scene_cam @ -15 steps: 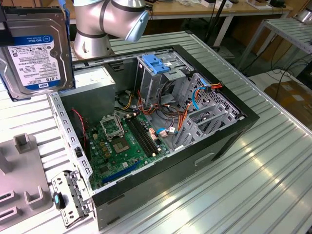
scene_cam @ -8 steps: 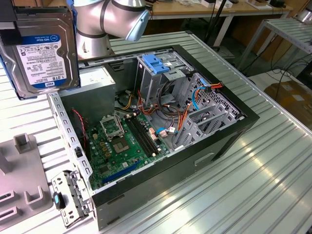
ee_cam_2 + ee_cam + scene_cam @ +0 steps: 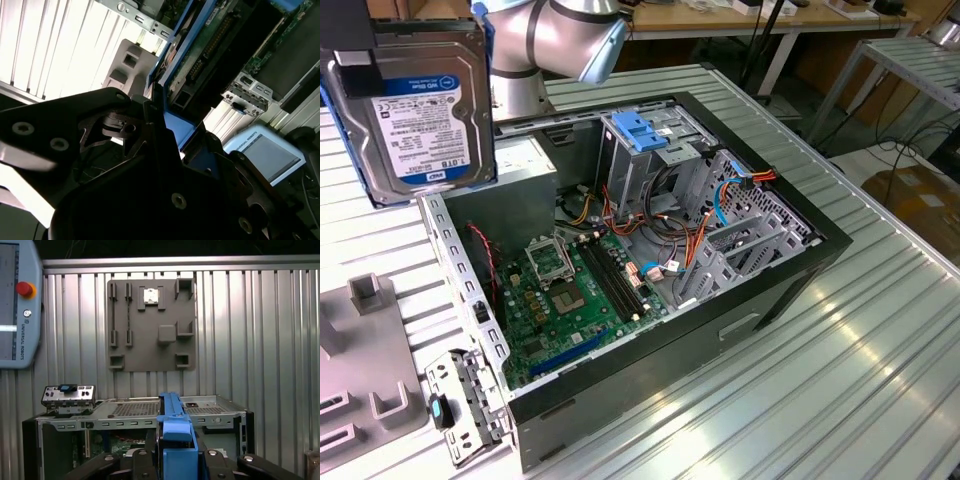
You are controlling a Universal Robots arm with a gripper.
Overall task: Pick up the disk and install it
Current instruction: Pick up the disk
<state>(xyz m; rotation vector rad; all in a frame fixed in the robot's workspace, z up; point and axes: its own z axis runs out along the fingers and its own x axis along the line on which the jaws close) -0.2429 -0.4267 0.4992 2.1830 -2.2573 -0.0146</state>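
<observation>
The claw (image 3: 175, 460) was clenched on the disk (image 3: 420, 110), gripping it by its two flat faces; in the first wrist view one blue side rail's edge stood between the claw's black halves. The disk hung upright in the air, clear of the bench (image 3: 860, 380), with its white, blue-banded label facing outward. It was toward the bench's side at the exterior view's left, near a corner of the open computer case (image 3: 775, 290). Inside the case stood the metal drive cage (image 3: 650, 165), topped by a blue latch (image 3: 638, 130) and well apart from the disk. A grey fixture plate (image 3: 365, 350) lay flat on the bench beside the case.
</observation>
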